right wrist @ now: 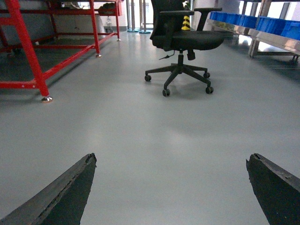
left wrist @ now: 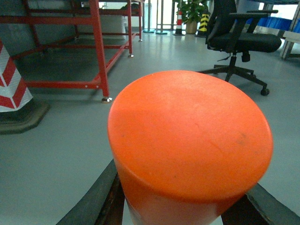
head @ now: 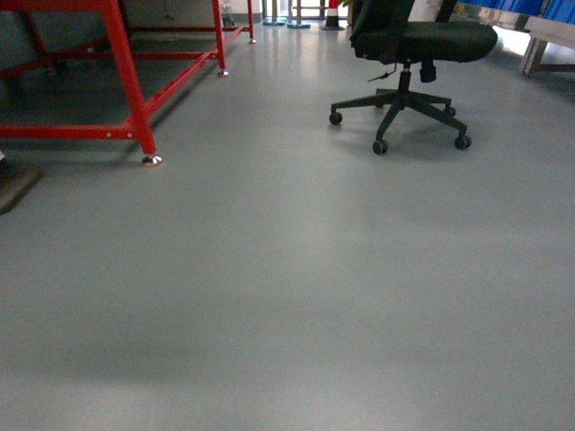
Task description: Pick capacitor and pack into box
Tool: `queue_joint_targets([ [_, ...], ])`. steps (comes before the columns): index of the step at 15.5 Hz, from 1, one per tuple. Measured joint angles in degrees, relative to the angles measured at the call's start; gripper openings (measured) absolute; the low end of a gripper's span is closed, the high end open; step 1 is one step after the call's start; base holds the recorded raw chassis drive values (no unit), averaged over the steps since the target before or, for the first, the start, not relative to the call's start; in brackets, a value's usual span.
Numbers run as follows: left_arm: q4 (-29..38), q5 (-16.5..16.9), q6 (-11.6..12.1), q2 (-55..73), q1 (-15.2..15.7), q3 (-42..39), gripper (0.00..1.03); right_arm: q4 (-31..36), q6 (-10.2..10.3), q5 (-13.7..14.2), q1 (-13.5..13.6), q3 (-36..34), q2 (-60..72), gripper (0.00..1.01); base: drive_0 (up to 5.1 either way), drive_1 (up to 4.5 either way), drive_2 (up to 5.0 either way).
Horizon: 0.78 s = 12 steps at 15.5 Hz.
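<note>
- Orange capacitor, smooth matte cylinder with a flat round end and rounded edge, faint scuffs, fills the left wrist view; it sits clamped between the two dark fingers of the left gripper, touching both.
- Right gripper: black wedge-shaped fingers spread wide, nothing between them, only floor below.
- Box not visible in any view.
- Grey floor, smooth and slightly glossy, soft reflections.
- Red metal frame, square tube legs on small shiny feet, at upper left of the head view.
- Black office chair, padded seat, five-star base on castors, upper right, well apart from the frame.
- Red-and-white striped cone on a dark base at the left edge of the left wrist view.
- Blue plastic bins on a metal shelf, far right.
</note>
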<state>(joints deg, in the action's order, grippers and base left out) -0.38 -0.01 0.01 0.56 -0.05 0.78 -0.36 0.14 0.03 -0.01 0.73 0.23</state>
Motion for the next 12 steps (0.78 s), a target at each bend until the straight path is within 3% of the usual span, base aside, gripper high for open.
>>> queue_joint_targets([
  [12, 0.0, 0.0, 0.0, 0.0, 0.0, 0.0, 0.44, -0.2, 0.0, 0.0, 0.0, 0.0, 0.0, 0.98, -5.1, 2.37, 2.4],
])
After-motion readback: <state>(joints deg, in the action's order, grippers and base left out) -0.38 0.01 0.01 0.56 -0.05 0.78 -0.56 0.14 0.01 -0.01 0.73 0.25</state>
